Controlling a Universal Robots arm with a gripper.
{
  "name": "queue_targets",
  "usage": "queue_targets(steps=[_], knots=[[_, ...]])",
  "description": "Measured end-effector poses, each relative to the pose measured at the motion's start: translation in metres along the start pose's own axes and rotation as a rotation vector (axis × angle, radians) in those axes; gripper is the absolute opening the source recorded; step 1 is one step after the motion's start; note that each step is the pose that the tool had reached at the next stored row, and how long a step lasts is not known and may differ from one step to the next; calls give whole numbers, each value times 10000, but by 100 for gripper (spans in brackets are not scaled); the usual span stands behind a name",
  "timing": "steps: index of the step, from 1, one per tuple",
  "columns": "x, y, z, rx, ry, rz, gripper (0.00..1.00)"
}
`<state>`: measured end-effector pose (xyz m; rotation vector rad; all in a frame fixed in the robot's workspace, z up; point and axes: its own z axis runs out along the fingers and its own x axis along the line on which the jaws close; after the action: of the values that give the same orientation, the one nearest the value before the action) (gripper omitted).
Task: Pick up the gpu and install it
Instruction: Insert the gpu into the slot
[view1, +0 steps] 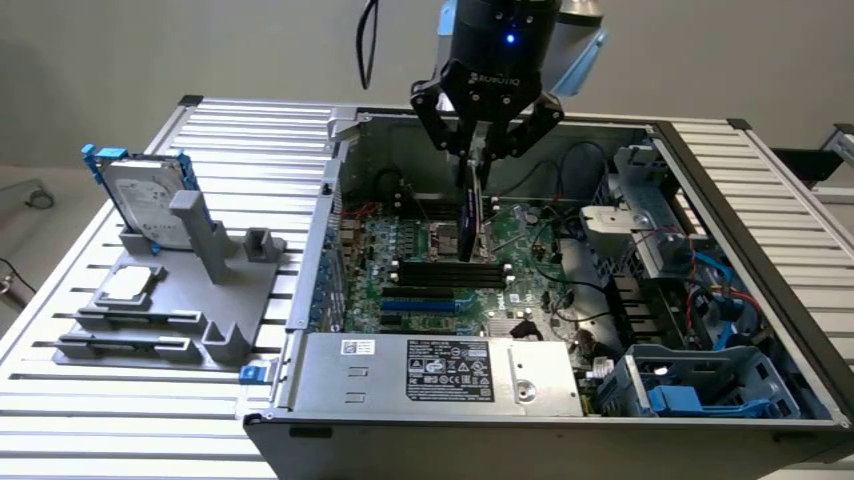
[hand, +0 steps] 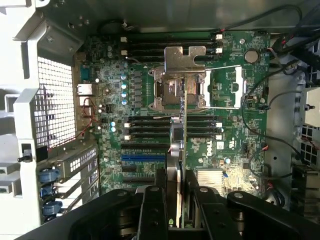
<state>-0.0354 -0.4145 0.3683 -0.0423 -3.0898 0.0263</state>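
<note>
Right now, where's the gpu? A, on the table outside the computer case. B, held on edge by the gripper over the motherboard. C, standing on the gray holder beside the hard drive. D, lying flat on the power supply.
B: the gpu hangs edge-on, clamped in the gripper, above the motherboard.

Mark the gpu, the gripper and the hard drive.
gpu (view1: 470, 225): exterior view, edge-on card below the fingers.
gripper (view1: 481, 158): exterior view, midway between its fingertips.
hard drive (view1: 134, 195): exterior view, silver face.
</note>
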Motion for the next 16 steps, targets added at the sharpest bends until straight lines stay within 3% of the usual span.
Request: queue_targets(steps=[11,13,16], knots=[[0,1,64,-333,-31,-1930,27],[0,1,78,-359,-35,-2292,27],[-1,2,97,-337,-31,-2848,27]])
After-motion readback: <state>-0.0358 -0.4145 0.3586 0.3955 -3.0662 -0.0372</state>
